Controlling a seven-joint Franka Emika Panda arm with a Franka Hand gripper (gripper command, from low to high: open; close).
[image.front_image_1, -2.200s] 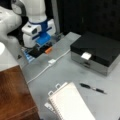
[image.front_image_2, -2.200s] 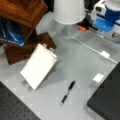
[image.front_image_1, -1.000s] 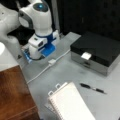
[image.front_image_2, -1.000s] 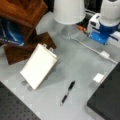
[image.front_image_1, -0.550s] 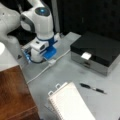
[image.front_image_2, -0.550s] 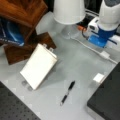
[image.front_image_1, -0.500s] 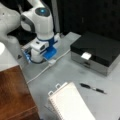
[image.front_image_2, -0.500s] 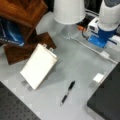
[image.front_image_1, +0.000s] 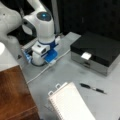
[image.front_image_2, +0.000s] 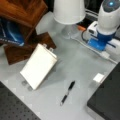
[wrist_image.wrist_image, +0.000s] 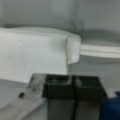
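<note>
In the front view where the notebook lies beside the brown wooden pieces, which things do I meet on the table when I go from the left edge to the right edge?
Notebook → pen → small white card. At a front view's top right, the gripper is down by the white switch on the lamp's cord.

In a front view, upper right: gripper (image.front_image_2: 100, 48) low over white lamp switch (image.front_image_2: 113, 48) w/ cable. Notepad (image.front_image_2: 38, 65) at centre-left, pen (image.front_image_2: 68, 92) below centre, black box (image.front_image_2: 107, 100) at bottom right, white lamp (image.front_image_2: 69, 11) at top.
</note>
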